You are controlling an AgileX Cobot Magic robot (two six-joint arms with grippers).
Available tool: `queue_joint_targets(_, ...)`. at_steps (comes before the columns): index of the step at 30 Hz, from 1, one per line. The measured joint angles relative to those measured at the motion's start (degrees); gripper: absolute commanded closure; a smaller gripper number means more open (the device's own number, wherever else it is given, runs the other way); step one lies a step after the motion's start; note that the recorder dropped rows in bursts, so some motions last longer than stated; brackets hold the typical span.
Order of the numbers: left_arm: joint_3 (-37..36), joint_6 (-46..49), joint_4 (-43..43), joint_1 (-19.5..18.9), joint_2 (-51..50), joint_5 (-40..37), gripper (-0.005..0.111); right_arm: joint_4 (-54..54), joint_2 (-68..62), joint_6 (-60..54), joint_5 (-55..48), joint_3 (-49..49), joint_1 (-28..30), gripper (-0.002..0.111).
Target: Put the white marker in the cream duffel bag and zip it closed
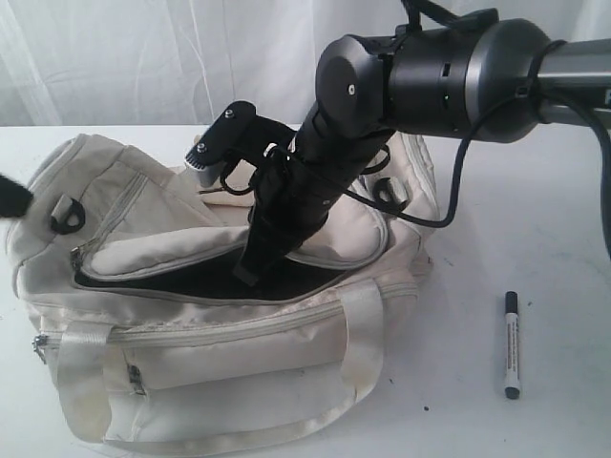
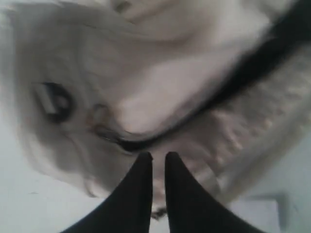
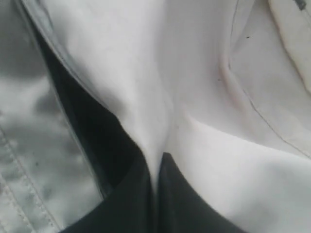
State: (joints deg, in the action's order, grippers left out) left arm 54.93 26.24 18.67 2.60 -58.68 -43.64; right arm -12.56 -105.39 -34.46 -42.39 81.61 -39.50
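Note:
The cream duffel bag lies on the white table with its top zipper open and a dark interior showing. My right gripper reaches across from the right into that opening. In the right wrist view it is shut on a fold of the bag's cream flap. The white marker lies on the table to the right of the bag, apart from both grippers. My left gripper hovers over the bag's left end, fingers nearly together with nothing between them. Only its black tip shows in the exterior view.
The right arm's thick black body and its cable hang over the bag's back right. Bare white table surrounds the marker. A white curtain closes off the back.

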Motion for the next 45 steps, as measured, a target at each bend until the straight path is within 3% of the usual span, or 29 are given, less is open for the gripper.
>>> queue_joint_targets(8, -11.5, 38.8, 22.7, 0.7, 0.0, -7.5, 0.054, -0.5, 0.0, 1.4, -1.0, 0.0, 0.0, 0.108)
queue_joint_targets(13, -16.0, 57.8, 32.5, 7.0, -0.6, -4.8, 0.053, -1.7, 0.0, 1.4, -4.4, 0.0, 0.0, 0.108)
queue_joint_targets(16, -19.0, 63.7, 33.2, 11.1, -2.3, 4.1, 0.053, -2.6, 0.0, 1.4, -4.7, 0.0, 0.0, 0.108)
queue_joint_targets(22, -22.0, 69.8, 33.3, 14.8, -6.0, 19.9, 0.053, -4.8, 0.0, 1.4, -4.6, 0.0, 0.0, 0.108)
queue_joint_targets(32, -22.4, 71.0, 36.2, 14.9, -13.1, 25.3, 0.055, -7.1, 0.0, 1.4, -4.1, 0.0, 0.0, 0.108)
queue_joint_targets(34, -22.4, 71.0, 37.2, 14.9, -13.9, 25.3, 0.063, -7.2, 0.0, 1.4, -4.1, 0.0, 0.0, 0.108)
queue_joint_targets(39, -22.4, 70.1, 38.9, 14.9, -14.7, 25.3, 0.107, -7.6, 0.0, 1.4, -2.5, 0.0, 0.0, 0.108)
queue_joint_targets(45, -22.4, 66.7, 38.9, 14.9, -14.7, 23.8, 0.107, -3.1, 0.0, 2.3, 11.0, 0.0, 0.6, 0.108)
